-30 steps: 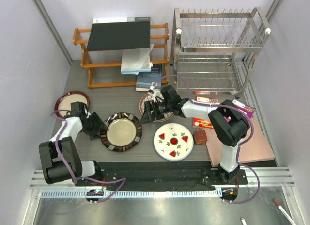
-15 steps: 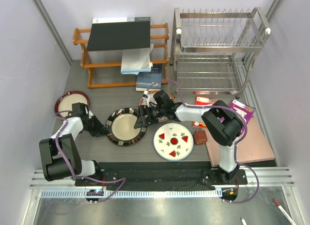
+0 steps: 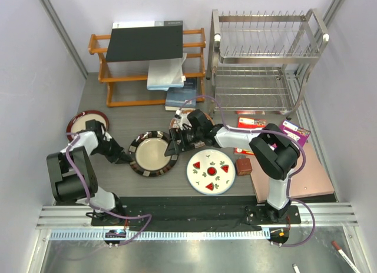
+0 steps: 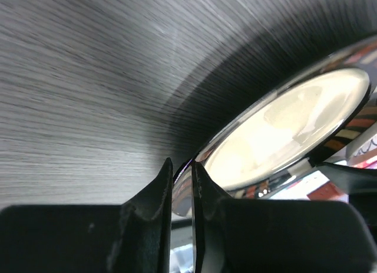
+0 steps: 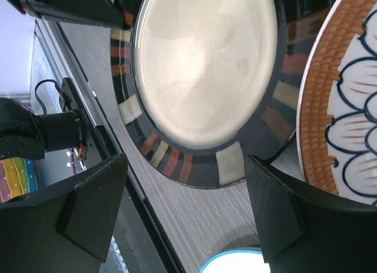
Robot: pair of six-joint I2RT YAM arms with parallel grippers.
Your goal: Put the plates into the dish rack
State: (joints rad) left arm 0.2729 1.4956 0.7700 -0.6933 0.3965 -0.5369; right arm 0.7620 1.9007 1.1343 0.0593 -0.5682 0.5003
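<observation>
The dark brown-rimmed plate with a beige centre [image 3: 154,153] lies on the table left of centre. My left gripper [image 3: 122,157] is shut on its left rim; the wrist view shows the rim [image 4: 182,185] pinched between the fingers [image 4: 154,193]. My right gripper [image 3: 175,146] is open, its jaws wide apart over the plate's right rim [image 5: 232,164]. The petal-pattern plate [image 5: 347,120] lies just behind, largely hidden under the right arm [image 3: 178,121]. The watermelon plate [image 3: 211,172] and the maroon-rimmed plate [image 3: 82,123] lie flat. The dish rack [image 3: 265,55] stands at the back right.
An orange wooden shelf [image 3: 147,73] with a dark board and books stands at the back left. A red card [image 3: 252,121], a small brown cube [image 3: 244,166] and a pink mat [image 3: 294,176] lie right of the watermelon plate.
The brown-rimmed plate has shifted a little right and back with my left gripper on its rim. My right gripper is still at that plate's right rim.
</observation>
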